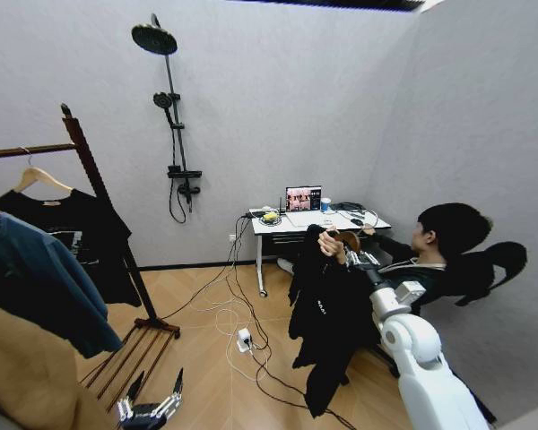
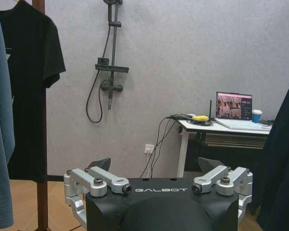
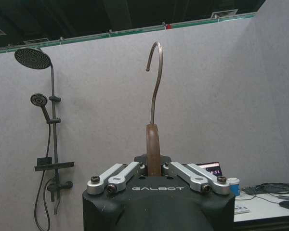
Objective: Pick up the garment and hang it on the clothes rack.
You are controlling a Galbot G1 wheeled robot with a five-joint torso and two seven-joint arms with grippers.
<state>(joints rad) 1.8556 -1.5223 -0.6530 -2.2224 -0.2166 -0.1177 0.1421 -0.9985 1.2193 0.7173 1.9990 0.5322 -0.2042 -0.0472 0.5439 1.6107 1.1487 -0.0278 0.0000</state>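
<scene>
1. Black cloth hung off the right gripper (image 1: 341,244) at about three o'clock in the head view: the garment (image 1: 327,313) was already picked up, draping clear of the floor in front of the desk (image 1: 291,222).
2. The right wrist view showed the fingers (image 3: 119,174) closed in on the wooden neck of the hanger (image 3: 153,154), its metal hook standing straight up above them (so the grasp looked firm and upright).
3. The rack (image 1: 94,179) stood at roughly nine o'clock, well apart from the garment; its rod already carried a black T-shirt (image 1: 76,233) and a blue jacket (image 1: 36,278).
4. The left gripper (image 1: 151,408) sat low at six o'clock, near the rack's base, with its fingers (image 2: 98,166) spread apart and holding nothing.
5. By my reading, the pick-up was done and the hanging was all still to do: the garment had to travel across toward nine o'clock, and the hook had to go over the rod, probably somewhere beside the T-shirt.
</scene>
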